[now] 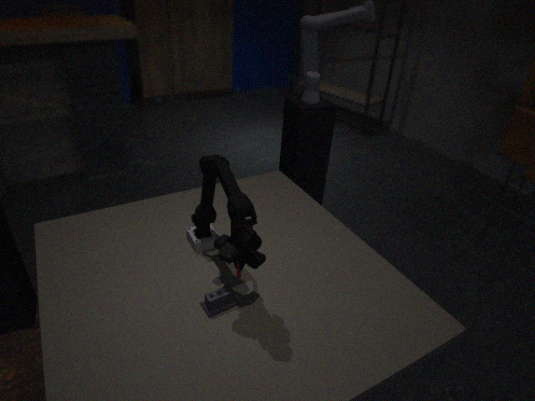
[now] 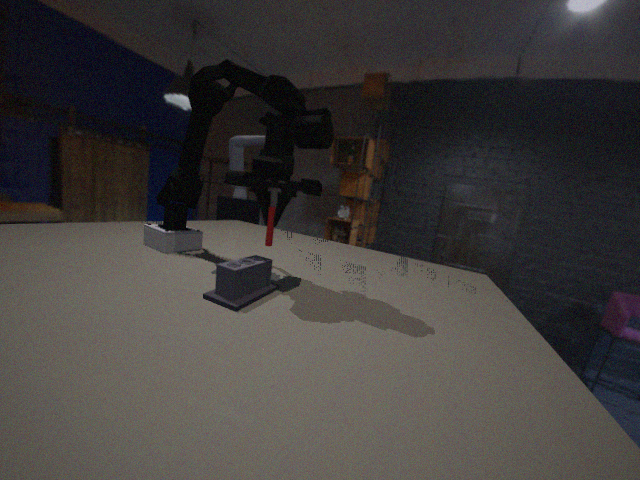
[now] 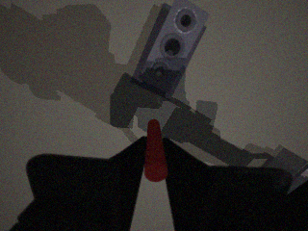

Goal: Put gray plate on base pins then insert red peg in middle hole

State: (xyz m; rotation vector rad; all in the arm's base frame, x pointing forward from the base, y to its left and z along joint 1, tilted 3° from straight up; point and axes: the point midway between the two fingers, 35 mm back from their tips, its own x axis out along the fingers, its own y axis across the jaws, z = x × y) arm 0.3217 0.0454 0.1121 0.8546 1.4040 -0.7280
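Not one word, label, brand name, number or sign can be read in any of the three views, which are dim and grainy throughout. The faint dark speckles at the far edge of the broad beige counter (image 1: 129, 345) (image 2: 310, 403) (image 3: 269, 96) in the exterior view form no readable characters.
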